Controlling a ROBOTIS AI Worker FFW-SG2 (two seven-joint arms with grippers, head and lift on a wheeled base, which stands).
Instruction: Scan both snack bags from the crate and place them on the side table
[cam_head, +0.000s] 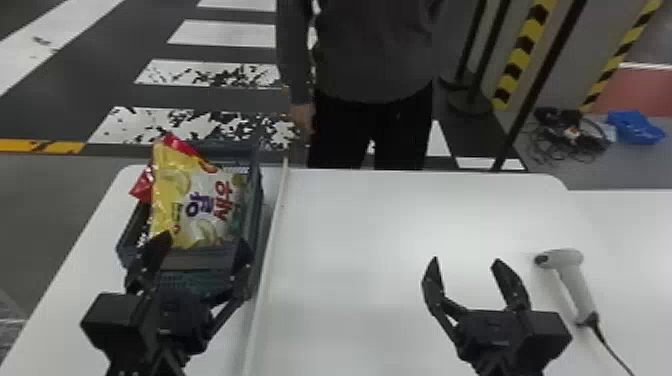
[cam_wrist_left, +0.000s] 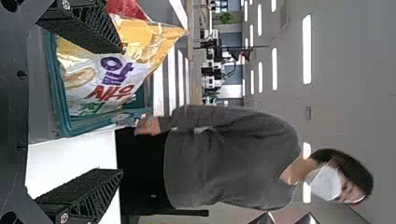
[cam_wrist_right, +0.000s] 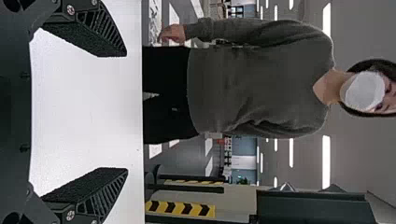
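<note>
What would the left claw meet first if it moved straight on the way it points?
Probably the yellow snack bag in the crate, just ahead of the left claw, though height and depth are unclear, so the crate's rim could come first.

A white worktop (cam_head: 380, 220) with rounded far corners stands in front, a long pale strip (cam_head: 274, 235) running across its surface away from the viewer. At its right side lies another white tabletop (cam_head: 640, 215). Beyond, the dark grey floor (cam_head: 50, 112) carries broad white stripes (cam_head: 225, 33), two of them mottled with dark patches, and an orange line (cam_head: 20, 146). To the right are black posts on round bases (cam_head: 470, 104), slanting yellow-and-black striped bands (cam_head: 522, 50), a tangle of cables (cam_head: 560, 142) beside a blue object (cam_head: 635, 127), and a red floor area (cam_head: 642, 90). Bright strip lights (cam_wrist_left: 306, 49) line the grey ceiling (cam_wrist_left: 350, 70); greenery (cam_wrist_left: 225, 17) shows far off.
</note>
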